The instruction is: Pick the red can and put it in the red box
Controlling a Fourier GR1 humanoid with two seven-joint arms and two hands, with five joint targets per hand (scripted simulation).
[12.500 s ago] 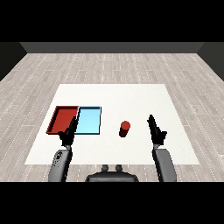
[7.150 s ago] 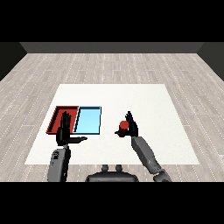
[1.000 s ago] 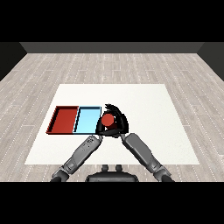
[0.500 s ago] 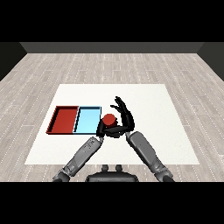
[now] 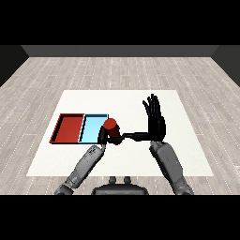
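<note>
1. Red can (image 5: 110,125) sits in the left hand (image 5: 107,136), whose fingers curl round its lower body; it is held upright just beside the light blue tray's (image 5: 91,129) right edge, above the worktop (image 5: 187,154).
2. Right hand (image 5: 154,119) stands open, fingers straight and pointing up, thumb stretched toward the can; whether the thumb tip touches the can or the left hand is hard to tell.
3. Handling, as a judgement: a small can is likely light and rigid, with a smooth round wall that could slip or turn inside the fingers.
4. Best hold is probably round the middle of the side wall, keeping the can upright.
5. Red tray (image 5: 69,129) lies left of the blue one, so the can must cross the blue tray first.
</note>
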